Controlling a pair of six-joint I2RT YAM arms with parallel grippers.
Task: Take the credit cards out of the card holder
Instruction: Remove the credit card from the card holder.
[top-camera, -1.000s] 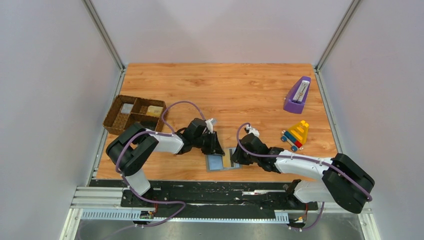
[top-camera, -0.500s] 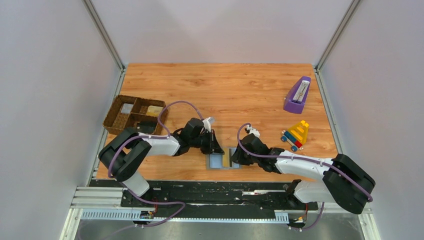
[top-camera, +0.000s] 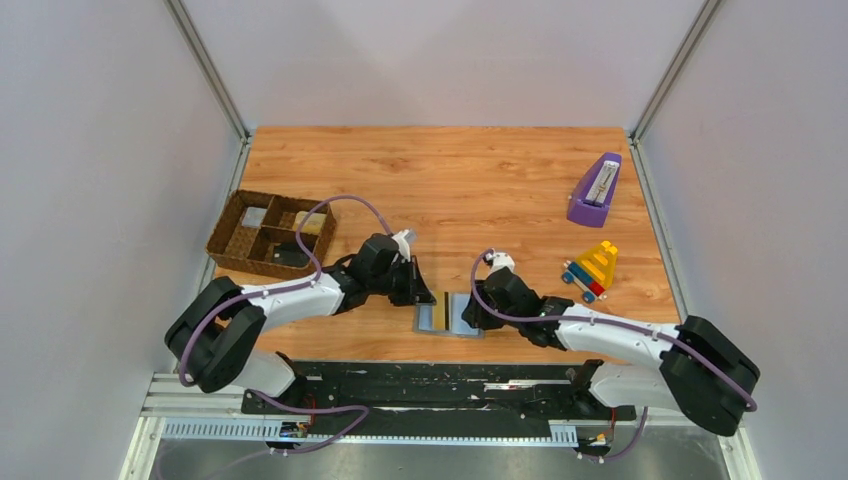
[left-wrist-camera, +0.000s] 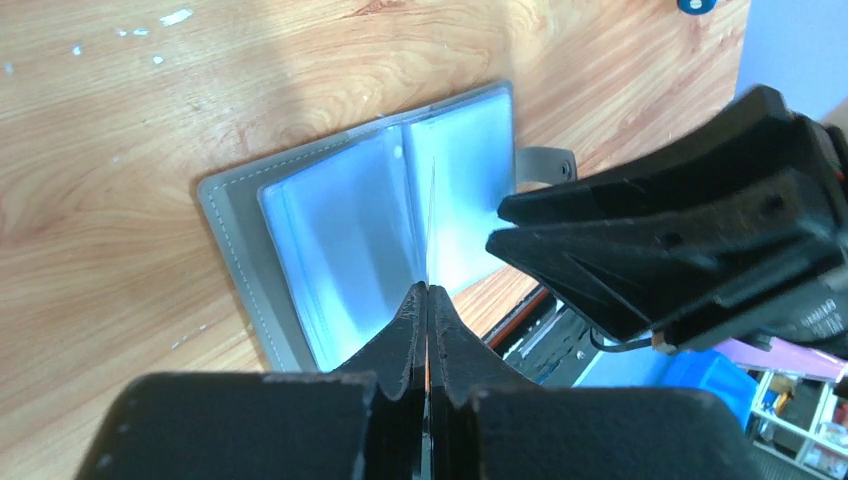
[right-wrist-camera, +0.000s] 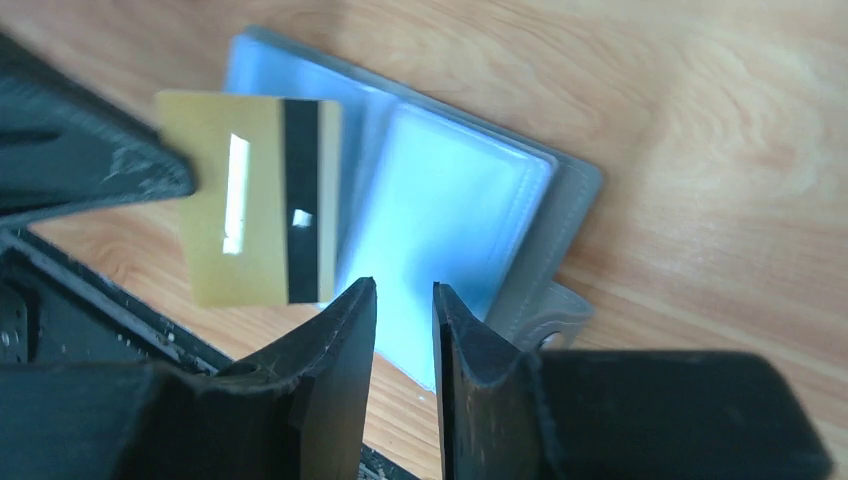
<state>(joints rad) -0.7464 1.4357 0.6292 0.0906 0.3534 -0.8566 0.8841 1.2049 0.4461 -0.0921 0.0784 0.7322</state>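
Observation:
The card holder (top-camera: 465, 318) lies open near the table's front edge, its pale blue-grey pockets (right-wrist-camera: 450, 215) facing up inside a grey cover (left-wrist-camera: 235, 250). My left gripper (top-camera: 418, 292) is shut on a tan credit card (right-wrist-camera: 250, 200) with a black stripe. The card is lifted over the holder's left side and shows edge-on (left-wrist-camera: 431, 225) in the left wrist view, running out from the jaws (left-wrist-camera: 428, 290). My right gripper (right-wrist-camera: 404, 292) hovers over the holder's right pocket, its jaws a little apart with nothing between them (top-camera: 468, 312).
A brown woven divided tray (top-camera: 232, 240) with flat pieces in it stands at the left. A purple wedge-shaped object (top-camera: 595, 190) and a colourful toy (top-camera: 592, 270) sit at the right. The black base rail (top-camera: 430, 380) runs just in front of the holder.
The left gripper has shut on the tan card and moved up and a little to the left, lifting the card with it. The right gripper's jaws have parted slightly.

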